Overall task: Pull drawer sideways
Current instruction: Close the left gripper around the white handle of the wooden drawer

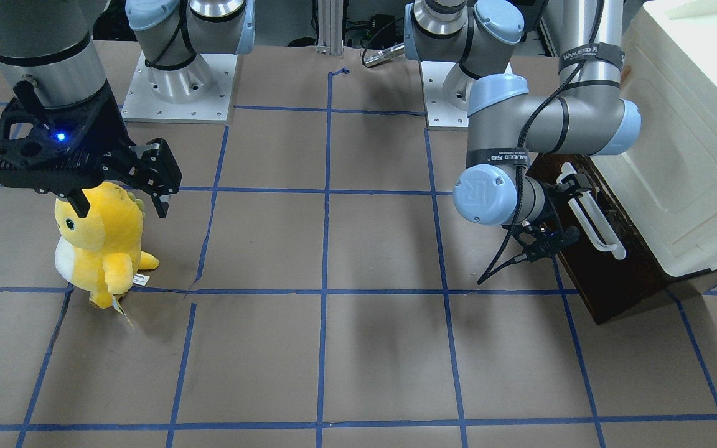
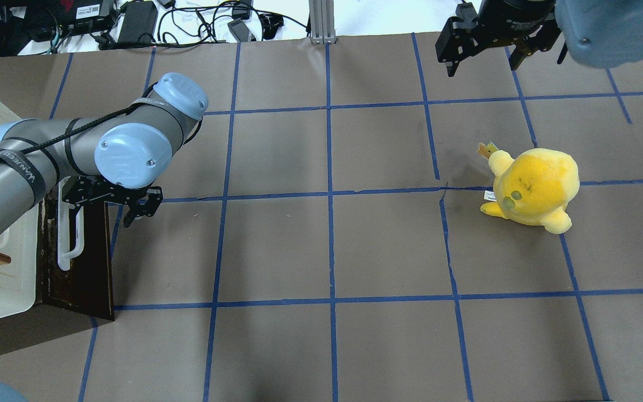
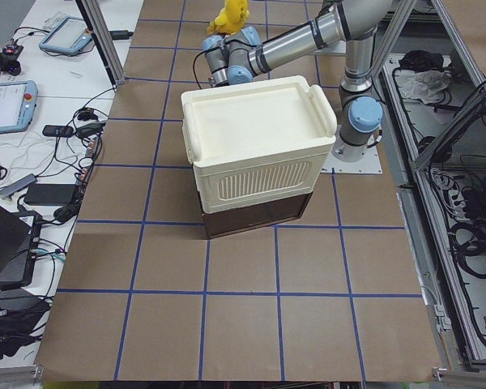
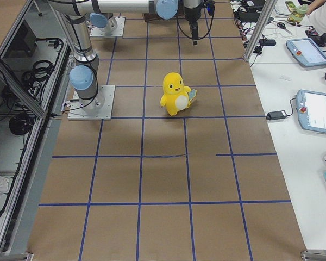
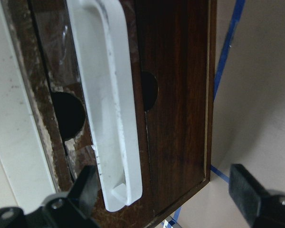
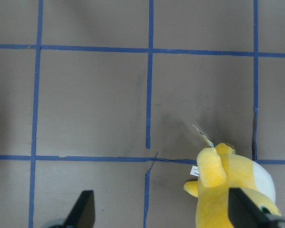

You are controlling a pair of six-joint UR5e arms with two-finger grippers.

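A robotics lab: a brown table gridded in blue tape, an aluminium frame post, tangled cables at twelve o'clock overhead, and teach pendants on a white bench at three o'clock in the right-side view.

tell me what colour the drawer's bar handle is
The handle is white, on the dark brown drawer front; clearest in the left wrist-mounted view.

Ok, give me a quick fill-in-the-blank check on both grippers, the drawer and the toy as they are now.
1. The left gripper has its fingers ___, one either side of the handle's end in the left wrist view.
2. The bar handle on the dark brown drawer is ___ in colour.
3. The right gripper is open and holds nothing, hanging above a plush toy coloured ___.

Missing words: open; white; yellow.
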